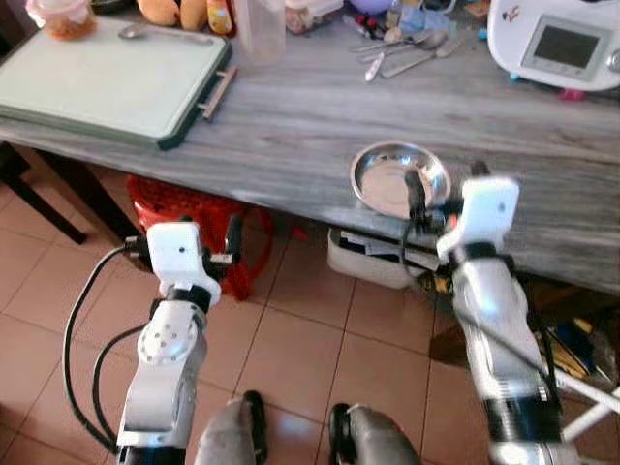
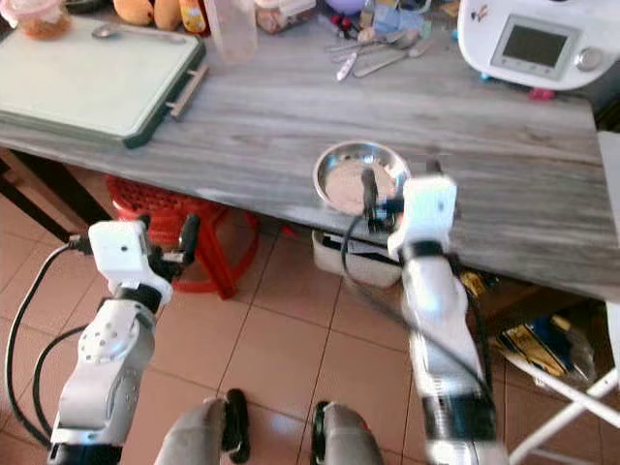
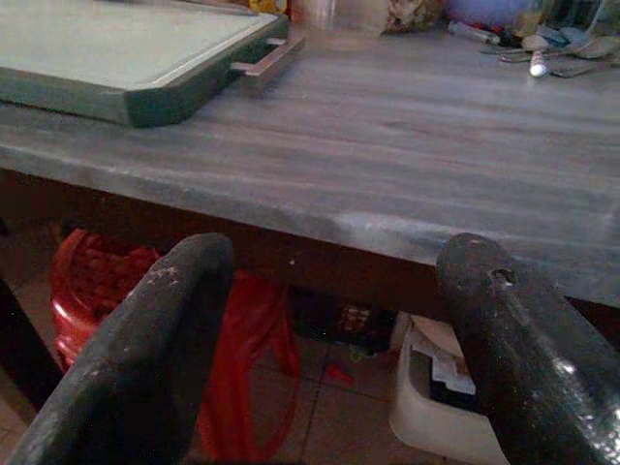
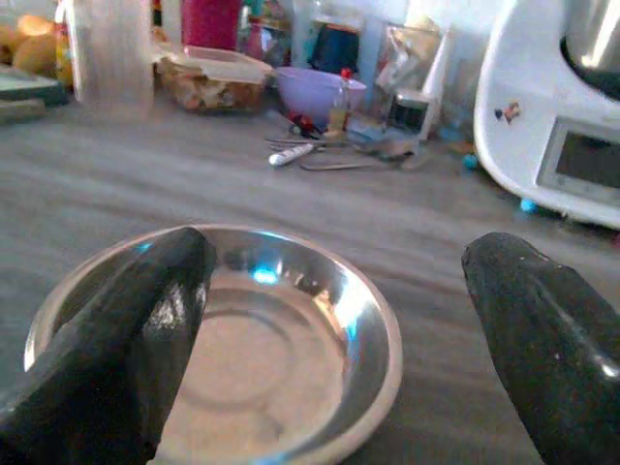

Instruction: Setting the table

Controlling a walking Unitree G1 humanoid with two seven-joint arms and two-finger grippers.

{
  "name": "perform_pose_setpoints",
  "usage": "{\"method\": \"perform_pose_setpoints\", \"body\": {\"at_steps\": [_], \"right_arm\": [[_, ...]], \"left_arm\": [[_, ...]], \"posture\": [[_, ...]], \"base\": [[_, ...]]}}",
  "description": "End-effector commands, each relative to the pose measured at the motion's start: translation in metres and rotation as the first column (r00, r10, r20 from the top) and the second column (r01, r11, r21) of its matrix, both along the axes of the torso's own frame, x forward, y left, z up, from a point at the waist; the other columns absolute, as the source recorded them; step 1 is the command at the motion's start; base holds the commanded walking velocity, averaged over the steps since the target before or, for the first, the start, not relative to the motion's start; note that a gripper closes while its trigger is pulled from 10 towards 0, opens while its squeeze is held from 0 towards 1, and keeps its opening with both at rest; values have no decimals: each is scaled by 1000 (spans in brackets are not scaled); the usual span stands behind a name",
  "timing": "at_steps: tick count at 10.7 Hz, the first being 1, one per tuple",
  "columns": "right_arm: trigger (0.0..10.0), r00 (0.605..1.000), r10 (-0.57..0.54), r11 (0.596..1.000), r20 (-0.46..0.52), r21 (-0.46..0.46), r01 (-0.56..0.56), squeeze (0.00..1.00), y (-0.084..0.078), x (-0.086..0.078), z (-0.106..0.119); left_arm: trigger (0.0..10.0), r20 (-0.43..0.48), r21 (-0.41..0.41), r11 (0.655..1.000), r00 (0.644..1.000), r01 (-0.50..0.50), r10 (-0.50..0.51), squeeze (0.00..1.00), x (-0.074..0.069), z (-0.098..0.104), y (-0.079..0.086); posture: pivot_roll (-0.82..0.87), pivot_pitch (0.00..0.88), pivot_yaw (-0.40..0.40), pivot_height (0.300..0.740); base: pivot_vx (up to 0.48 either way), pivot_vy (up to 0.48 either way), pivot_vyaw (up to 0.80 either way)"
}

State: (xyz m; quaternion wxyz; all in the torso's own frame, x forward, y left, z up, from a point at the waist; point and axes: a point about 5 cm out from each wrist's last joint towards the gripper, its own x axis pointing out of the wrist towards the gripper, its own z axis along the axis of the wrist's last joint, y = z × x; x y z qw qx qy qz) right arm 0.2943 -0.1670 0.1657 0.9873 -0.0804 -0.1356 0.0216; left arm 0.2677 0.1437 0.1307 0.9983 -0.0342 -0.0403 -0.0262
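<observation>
Evidently the withdrawal is under way: the right gripper (image 4: 339, 329), fingers spread, hovers at four o'clock of the shallow round steel dish (image 1: 399, 178) near the grey wooden table's (image 1: 291, 126) front edge. Next comes moving clear of the dish. The left gripper (image 3: 329, 358) hangs open, idle.

Grey wooden table (image 1: 291, 126); terracotta tiled floor (image 1: 310, 339), red stool (image 1: 194, 208) beneath

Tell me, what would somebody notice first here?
Probably the shiny metal bowl near the front edge of the grey table, with the right gripper at its right edge, fingers open. Next, the big pale green tray on the table's left end. The left gripper is lower down, before the table's edge, fingers open too.
</observation>
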Motion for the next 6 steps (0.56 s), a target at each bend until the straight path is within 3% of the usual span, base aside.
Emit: {"method": "perform_pose_setpoints", "body": {"at_steps": [1,2,6], "right_arm": [[10000,1000,-11,1000,2,-24,11,0,-1,-10,-2],[10000,999,-30,999,-14,-24,29,0,-3,-16,-5],[10000,999,-34,999,-16,-37,33,0,-3,-15,-2]], "left_arm": [[10000,-20,16,1000,1000,-21,21,0,0,-2,4],[10000,-22,10,1000,999,-27,27,0,0,-2,5],[10000,-20,6,999,999,-34,34,0,0,-1,4]], "posture": [[-17,194,-17,740],[-19,193,-19,740],[-21,191,-25,740]], "base": [[0,0,0],[0,0,0],[0,0,-662]]}}
